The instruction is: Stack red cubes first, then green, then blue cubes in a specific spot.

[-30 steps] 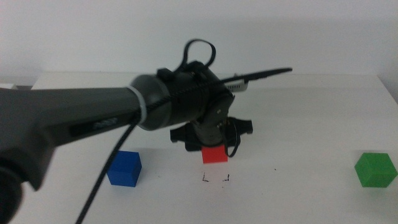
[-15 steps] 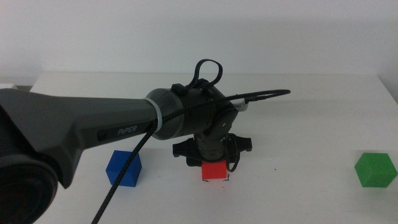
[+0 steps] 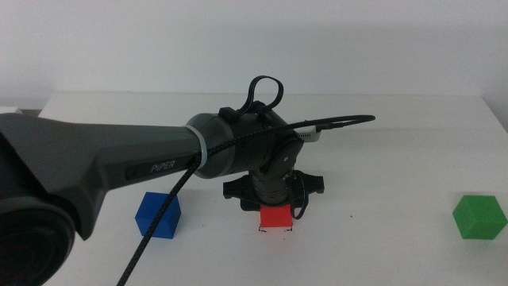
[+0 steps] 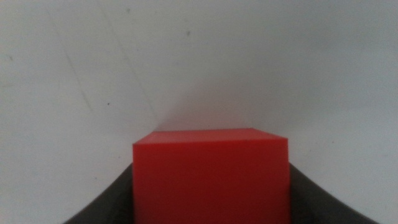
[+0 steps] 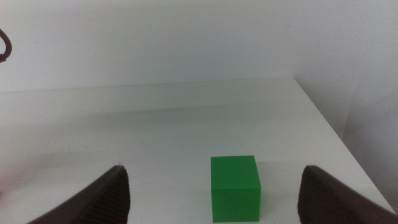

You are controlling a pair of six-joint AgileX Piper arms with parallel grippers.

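My left gripper (image 3: 275, 211) reaches in from the left to the table's middle and is shut on the red cube (image 3: 275, 216), which sits low on the table inside small black corner marks. In the left wrist view the red cube (image 4: 211, 174) fills the space between the two dark jaws. The blue cube (image 3: 159, 214) sits on the table to the left of the red cube. The green cube (image 3: 479, 217) sits at the far right. My right gripper (image 5: 211, 202) is open, out of the middle view, with the green cube (image 5: 234, 188) between and beyond its jaws.
The white table (image 3: 381, 143) runs to a white wall at the back. The left arm's dark body and cable (image 3: 143, 163) cover the left half of the middle view. The table's right edge (image 5: 336, 130) is close to the green cube.
The left gripper has come forward and down with the red cube, bringing it from just behind the black corner marks onto the marked spot. The blue and green cubes have not moved.
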